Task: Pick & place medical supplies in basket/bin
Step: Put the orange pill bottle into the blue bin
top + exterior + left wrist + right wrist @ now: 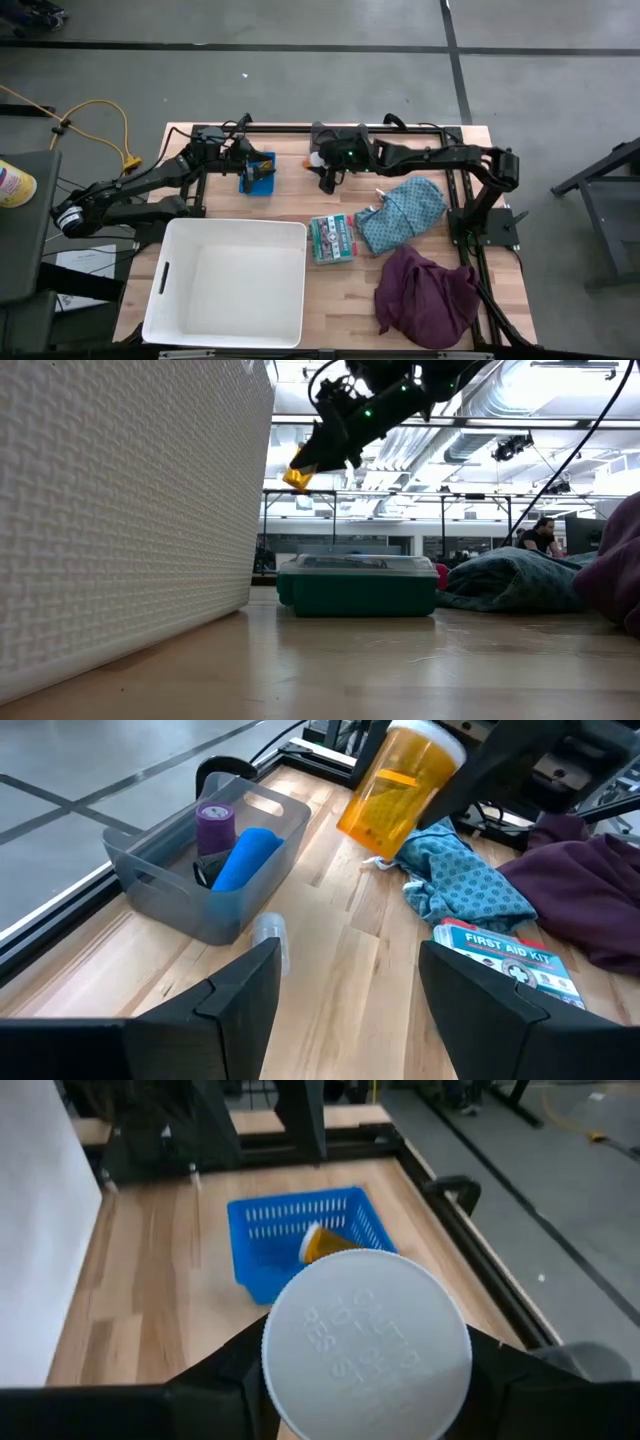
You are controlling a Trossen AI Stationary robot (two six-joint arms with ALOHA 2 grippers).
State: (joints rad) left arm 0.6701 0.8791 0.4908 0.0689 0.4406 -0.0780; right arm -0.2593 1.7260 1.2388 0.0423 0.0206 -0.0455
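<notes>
My right gripper (326,172) is shut on an orange bottle (395,792) with a white cap (366,1342), held high over the table's far middle. A second orange bottle (328,1243) lies in the blue basket (300,1235). A small blue roll (246,858) and a small purple roll (214,825) stand in a grey bin (200,860) by the far edge. The teal patterned cloth (404,212) and the maroon cloth (425,295) lie on the table's right half. My left gripper (350,955) is open and empty, by the blue basket (257,172). My right gripper holds the orange bottle at its cap end (432,742), between its two fingers, one on either side of the cap (300,1380). The bottle is lifted clear and tilted, its bottom (368,828) slanting down away from the fingers.
A large white bin (225,280) fills the table's near left. A green first aid box (332,238) lies between it and the teal cloth. A small clear thing (268,930) lies on the wood near the grey bin. A black frame runs along the far edge.
</notes>
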